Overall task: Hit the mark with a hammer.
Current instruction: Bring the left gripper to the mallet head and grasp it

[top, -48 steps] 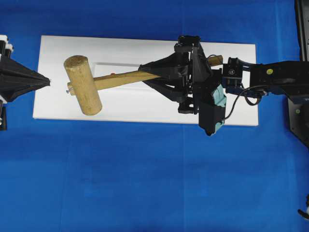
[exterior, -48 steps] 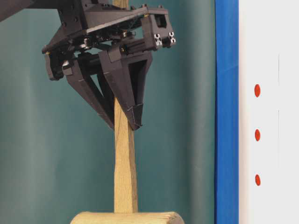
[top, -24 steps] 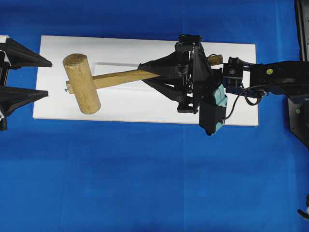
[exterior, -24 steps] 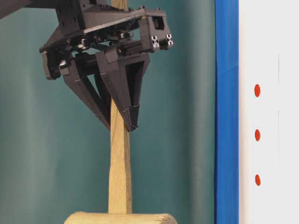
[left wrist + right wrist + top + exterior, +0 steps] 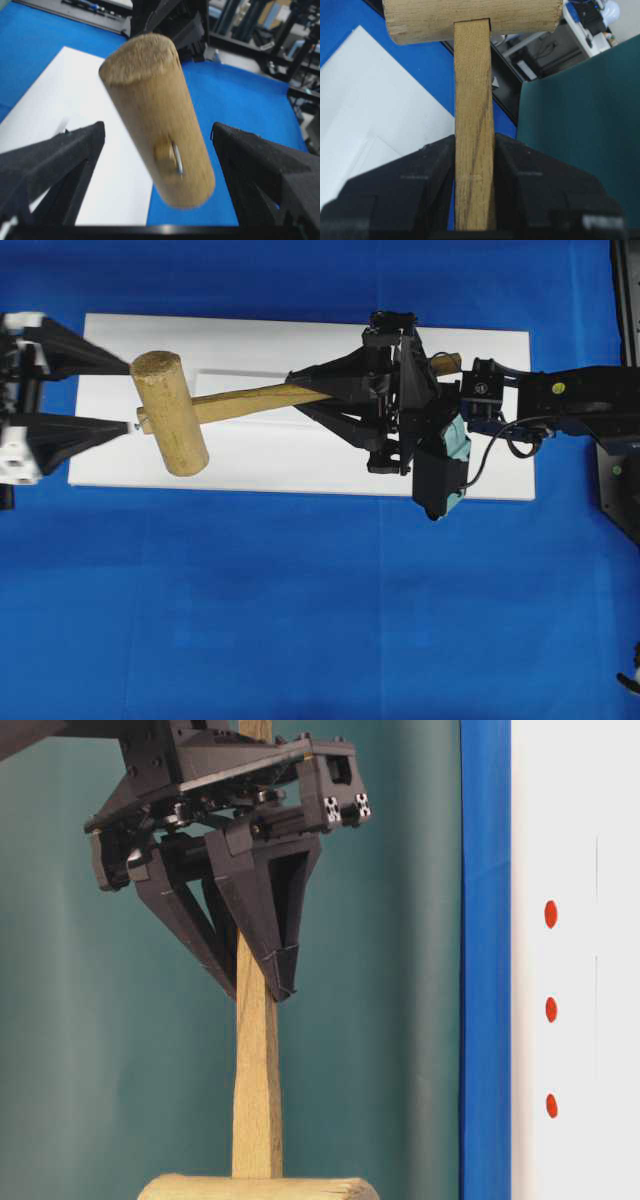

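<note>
Right hand [image 5: 300, 392] pinched the light wooden mallet's [image 5: 172, 414] handle
I saw my left hand [image 5: 118, 395] spread wide beside its head

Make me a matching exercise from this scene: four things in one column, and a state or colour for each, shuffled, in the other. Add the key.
Things:
1. hammer
2. left gripper
3. right gripper
4. mark

States or colours:
A. jaws spread wide, one on each side of the hammer head
B. red, uncovered, middle dot of three in the table-level view
C. light wood, held by its handle above the white block
D. jaws shut on the handle

Pairs: 1-C, 2-A, 3-D, 4-B
</note>
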